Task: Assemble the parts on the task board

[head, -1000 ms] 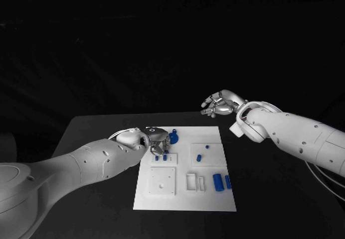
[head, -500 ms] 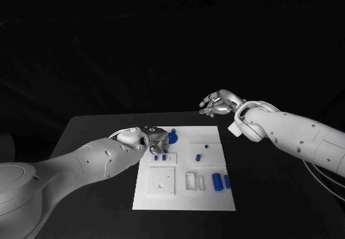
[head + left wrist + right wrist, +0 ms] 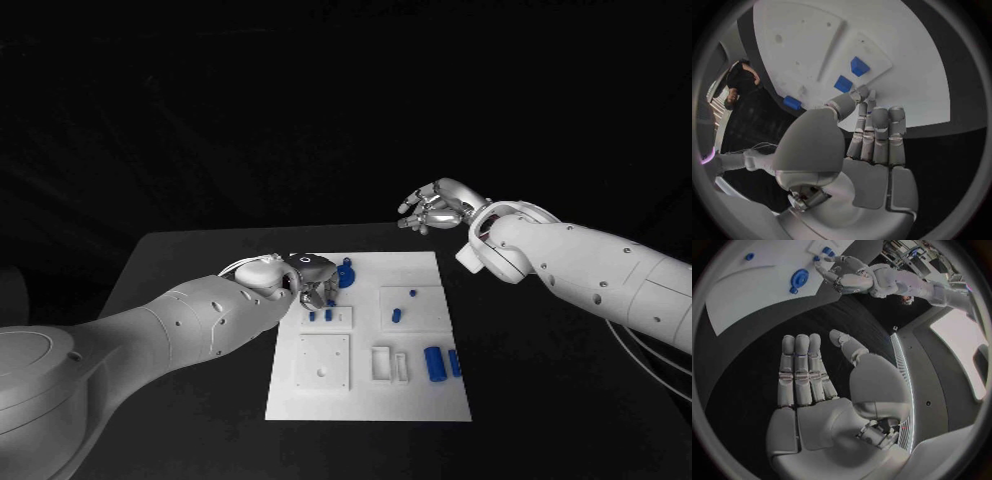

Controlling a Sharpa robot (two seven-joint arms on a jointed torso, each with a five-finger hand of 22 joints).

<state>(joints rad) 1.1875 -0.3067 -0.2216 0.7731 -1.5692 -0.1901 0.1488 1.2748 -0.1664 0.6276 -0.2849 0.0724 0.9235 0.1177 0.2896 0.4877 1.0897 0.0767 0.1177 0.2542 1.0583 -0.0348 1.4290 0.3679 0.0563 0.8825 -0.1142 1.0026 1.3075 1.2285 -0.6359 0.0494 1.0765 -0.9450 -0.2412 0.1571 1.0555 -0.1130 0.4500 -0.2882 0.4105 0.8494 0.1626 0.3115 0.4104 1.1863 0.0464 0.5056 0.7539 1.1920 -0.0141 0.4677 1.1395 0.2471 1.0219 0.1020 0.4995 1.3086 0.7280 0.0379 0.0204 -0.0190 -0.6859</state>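
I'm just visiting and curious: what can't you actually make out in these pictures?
- Head view: the left hand covers the board spot under its fingers, so contact with a part is unclear.
- Head view: small blue parts on the task board are too small to tell their shapes.
- Left wrist view: the fingers hide the board beneath.

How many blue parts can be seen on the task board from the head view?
7, perhaps more under the left hand: a round part beside that hand, two small ones below it, two mid-board, two cylinders near the right edge.
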